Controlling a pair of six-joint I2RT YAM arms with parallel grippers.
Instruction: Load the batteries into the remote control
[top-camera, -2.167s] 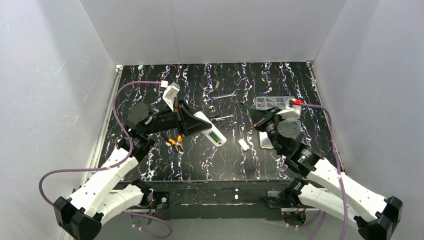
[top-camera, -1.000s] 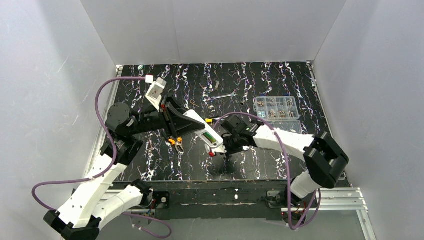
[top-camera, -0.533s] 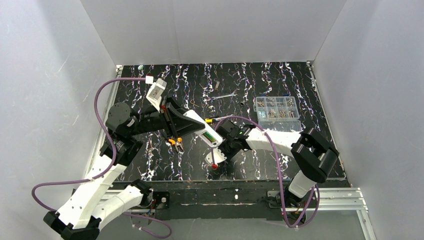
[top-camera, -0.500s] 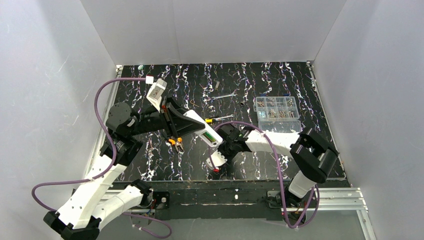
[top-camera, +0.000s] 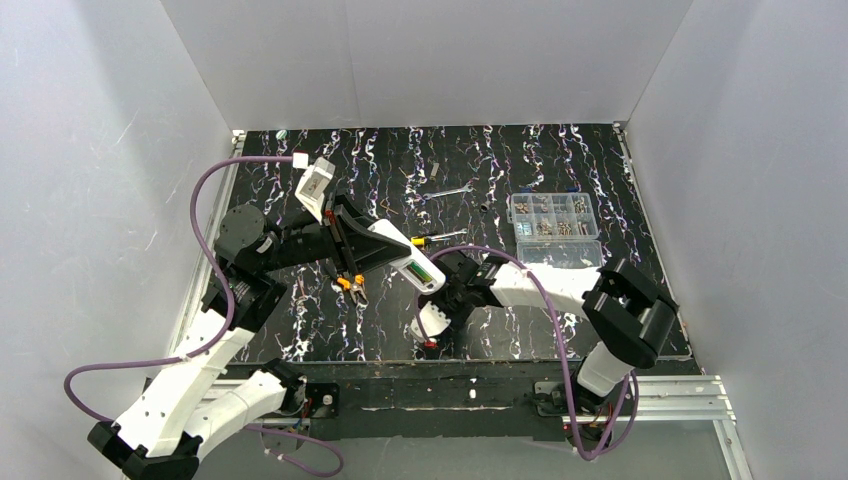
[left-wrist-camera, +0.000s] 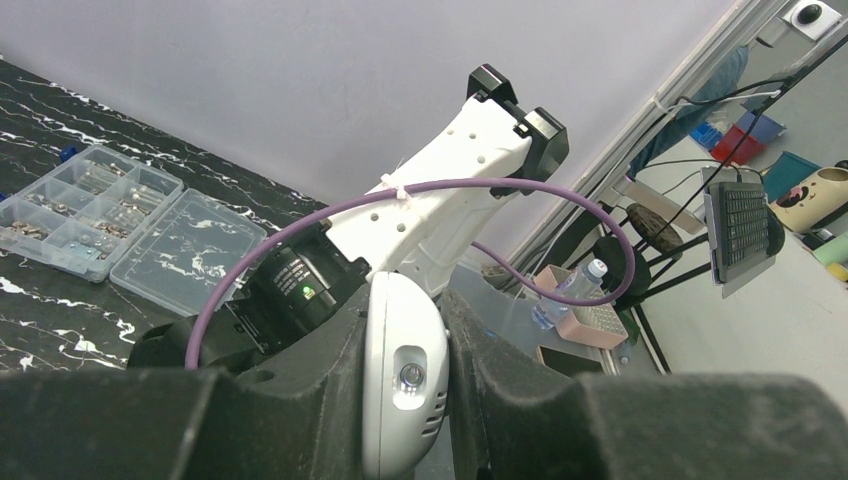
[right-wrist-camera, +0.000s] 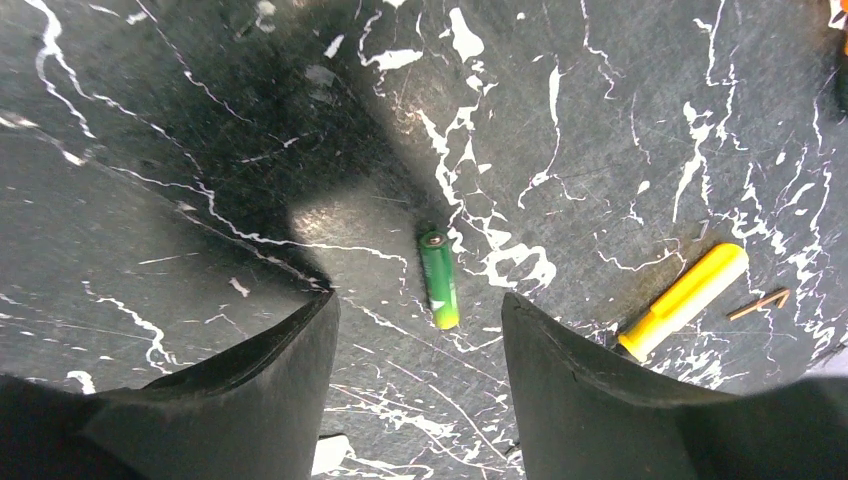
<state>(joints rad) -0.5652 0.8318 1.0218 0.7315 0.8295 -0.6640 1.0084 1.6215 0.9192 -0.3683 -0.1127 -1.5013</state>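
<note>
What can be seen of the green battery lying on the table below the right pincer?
The battery is a slim green cylinder with a small metal cap at one end and a paler, yellowish other end. It lies flat on the black marbled table, framed by the open right pincer, which does not touch it.

**Left Wrist View: Remote Control Clamped Between Fingers**

The left gripper (left-wrist-camera: 405, 320) is seen closed on the remote control (left-wrist-camera: 402, 400). The white rounded end of the remote is pinched between the two dark fingers (left-wrist-camera: 320, 390), and a small round lens is presented on its end face. Behind it, the white and black right arm (left-wrist-camera: 450, 190) is seen, with a purple cable (left-wrist-camera: 590, 208) looped across it. At the left, a clear compartment box (left-wrist-camera: 70, 200) is laid open on the black marbled table (left-wrist-camera: 50, 300), with its lid folded flat beside it.
</note>
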